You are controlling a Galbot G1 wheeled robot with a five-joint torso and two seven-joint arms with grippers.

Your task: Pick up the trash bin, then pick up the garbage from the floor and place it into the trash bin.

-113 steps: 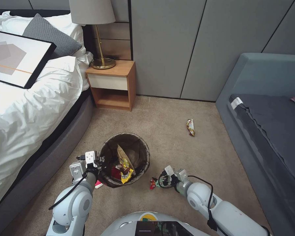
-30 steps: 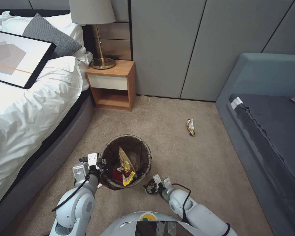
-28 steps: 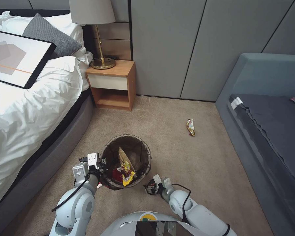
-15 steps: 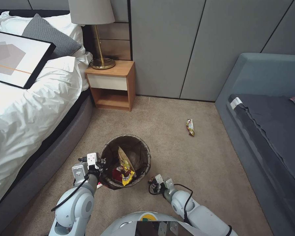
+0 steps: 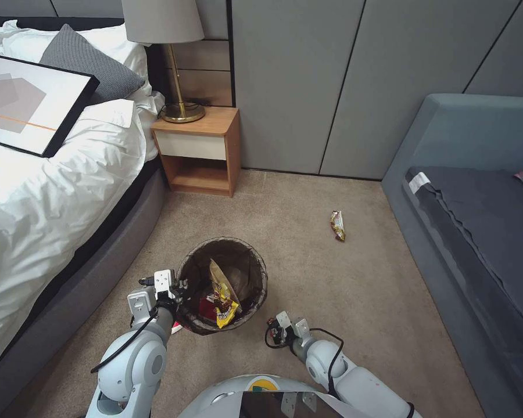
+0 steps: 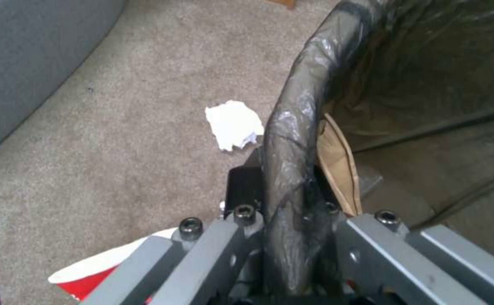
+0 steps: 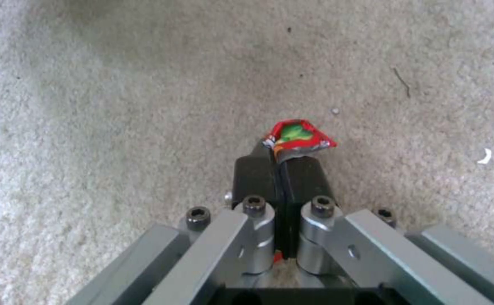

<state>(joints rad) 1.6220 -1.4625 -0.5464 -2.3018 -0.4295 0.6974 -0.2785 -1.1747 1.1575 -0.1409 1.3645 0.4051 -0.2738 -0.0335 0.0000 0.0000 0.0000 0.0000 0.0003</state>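
I see the left gripper point(image 6: 292, 212) jaws pinching the trash bin point(image 6: 292, 140) rim between them; the right gripper point(image 7: 280, 171) jaws pinch a red wrapper point(image 7: 297, 136).

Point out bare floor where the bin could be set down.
Open carpet between the trash bin, the nightstand and the brown-and-yellow wrapper, also toward the grey sofa. Crowded by the bed: a tissue wad and a red-and-white cup beside the left end effector.

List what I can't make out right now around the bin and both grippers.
- Bin bottom: head view, buried under wrappers.
- Red-and-white cup: left wrist view, mostly hidden behind left gripper, clamped on the rim.
- Red wrapper: right wrist view, its lower part hidden inside shut right gripper.
- Far wrapper: head view, print too small.
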